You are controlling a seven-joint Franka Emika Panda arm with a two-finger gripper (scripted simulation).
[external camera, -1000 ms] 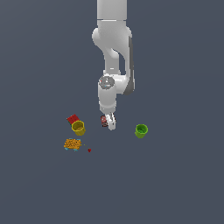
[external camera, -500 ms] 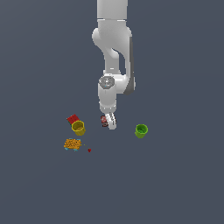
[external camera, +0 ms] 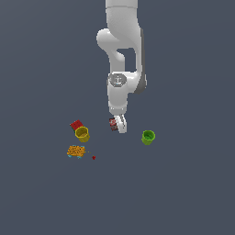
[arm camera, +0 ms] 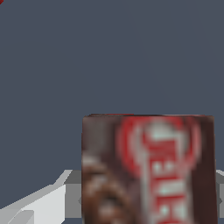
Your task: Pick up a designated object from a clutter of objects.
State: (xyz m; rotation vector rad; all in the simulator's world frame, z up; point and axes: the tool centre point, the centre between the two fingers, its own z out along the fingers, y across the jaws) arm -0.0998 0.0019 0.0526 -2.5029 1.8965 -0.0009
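The designated object is a small dark brown and red box with whitish markings, and it sits between the fingers of my gripper. In the wrist view the box is very close and fills the space between the white fingers, so the gripper is shut on it. The rest of the clutter of objects lies around it. A yellow cup and a red flat square are toward the exterior view's left. A green cup stands on the exterior view's right.
An orange speckled packet and a tiny red bit lie in front of the yellow cup. The white arm rises straight above the gripper. The floor is plain dark grey.
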